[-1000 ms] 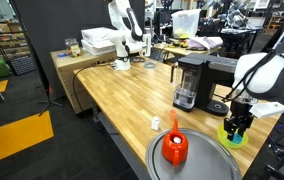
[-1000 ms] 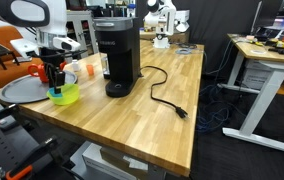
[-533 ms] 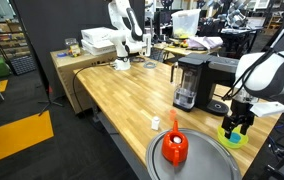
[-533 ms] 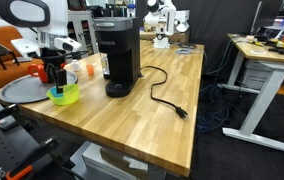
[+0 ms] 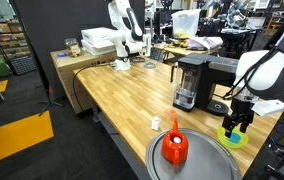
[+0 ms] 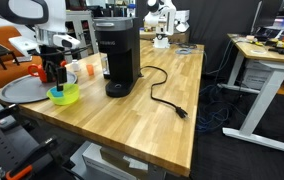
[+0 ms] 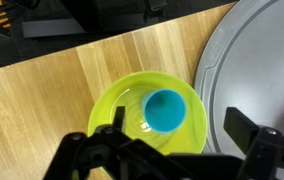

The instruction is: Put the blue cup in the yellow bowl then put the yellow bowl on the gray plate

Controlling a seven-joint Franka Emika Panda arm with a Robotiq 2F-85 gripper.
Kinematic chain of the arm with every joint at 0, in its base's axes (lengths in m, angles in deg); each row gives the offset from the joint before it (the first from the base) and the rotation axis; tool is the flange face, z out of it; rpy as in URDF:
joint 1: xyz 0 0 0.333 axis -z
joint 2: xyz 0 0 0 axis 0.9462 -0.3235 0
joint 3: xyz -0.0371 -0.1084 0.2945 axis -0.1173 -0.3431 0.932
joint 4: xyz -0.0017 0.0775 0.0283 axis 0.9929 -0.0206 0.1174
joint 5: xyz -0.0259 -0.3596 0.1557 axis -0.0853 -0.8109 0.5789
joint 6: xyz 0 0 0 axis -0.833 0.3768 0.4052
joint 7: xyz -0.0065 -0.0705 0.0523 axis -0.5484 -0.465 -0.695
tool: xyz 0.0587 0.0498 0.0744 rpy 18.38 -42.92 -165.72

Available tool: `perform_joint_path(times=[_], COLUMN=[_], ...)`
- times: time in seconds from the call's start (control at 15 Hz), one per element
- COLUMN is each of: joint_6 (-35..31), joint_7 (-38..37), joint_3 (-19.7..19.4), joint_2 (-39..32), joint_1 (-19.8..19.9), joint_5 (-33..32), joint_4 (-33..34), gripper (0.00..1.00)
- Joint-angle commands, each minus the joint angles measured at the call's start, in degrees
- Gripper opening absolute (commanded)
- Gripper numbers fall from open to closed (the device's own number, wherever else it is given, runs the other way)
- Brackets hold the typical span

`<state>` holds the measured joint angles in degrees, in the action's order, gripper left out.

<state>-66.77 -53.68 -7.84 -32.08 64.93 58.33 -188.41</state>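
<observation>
Change: fingers (image 5: pixel 238 124) stand slightly higher over the bowl (image 5: pixel 232 138) than 1 s ago. The shift is small. Bowl and plate (image 5: pixel 207 162) have not moved.
Meaning: judged, step 1 is done, with the cup inside the bowl and let go. Step 2, bowl onto plate, not begun.
Cup: cup (image 7: pixel 165 110) sits in the bowl, right of the bowl's middle, at centre of the wrist view.
Fingers: apart and empty. 1 at lower left, 1 (image 7: pixel 247 130) at lower right of the wrist view.
Cup vs fingers: cup lies between the 2, higher in frame, touching neither.
Bowl: on the surface (image 7: pixel 42 90), right at the plate's rim at right of frame. Cannot tell if they touch.
</observation>
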Motion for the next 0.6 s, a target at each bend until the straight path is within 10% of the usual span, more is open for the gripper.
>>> perform_joint_path(times=[0.0,0.53], joint_6=[1.04,1.65], joint_7=[-0.1,1.22], joint_3=[0.63,2.82], joint_2=[3.99,6.66], joint_1=[-0.37,-2.34], joint_5=[-0.71,1.9], joint_4=[-2.29,-5.07], gripper=[1.0,1.0])
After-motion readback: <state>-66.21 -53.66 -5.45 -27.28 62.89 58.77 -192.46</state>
